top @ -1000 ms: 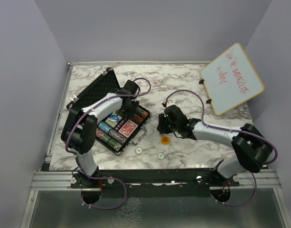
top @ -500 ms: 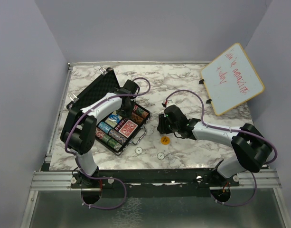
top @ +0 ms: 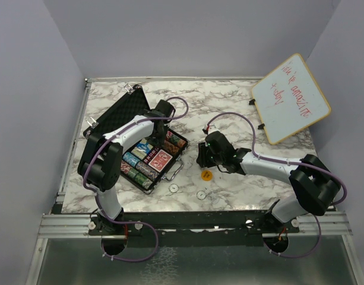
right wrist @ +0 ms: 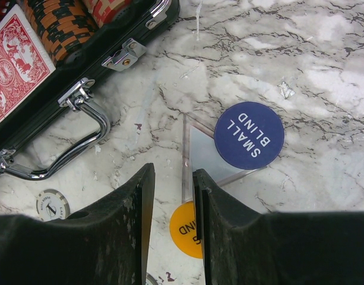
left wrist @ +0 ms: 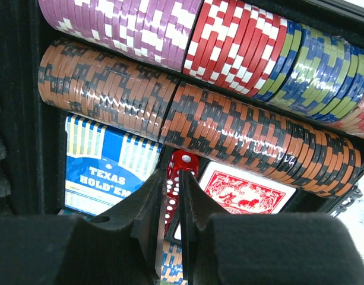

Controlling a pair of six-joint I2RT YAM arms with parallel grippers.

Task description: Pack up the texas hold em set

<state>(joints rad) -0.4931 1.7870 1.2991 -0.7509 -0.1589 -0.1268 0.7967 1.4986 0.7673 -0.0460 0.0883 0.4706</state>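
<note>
The black case [top: 123, 111] lies open at the left, its tray holding striped chip stacks [left wrist: 259, 139], a blue deck [left wrist: 101, 172] and a red deck [left wrist: 244, 193]. My left gripper [left wrist: 173, 196] is down in the tray, jaws almost together around a row of red dice [left wrist: 180, 163] in the slot between the decks. My right gripper [right wrist: 173, 175] hovers over the marble right of the case, jaws slightly apart and empty. Ahead of it lie a blue SMALL BLIND button [right wrist: 249, 135] and a clear plastic piece [right wrist: 202, 157]. A yellow button [right wrist: 184, 228] lies under the jaws.
The case's silver handle [right wrist: 81, 145] and latches face my right gripper. Two white round buttons [top: 173, 187] [top: 201, 194] lie near the table's front edge. A wood-framed whiteboard [top: 290, 98] leans at the back right. Grey walls enclose the table.
My left gripper has stayed nearly in place. The right arm has not visibly moved.
</note>
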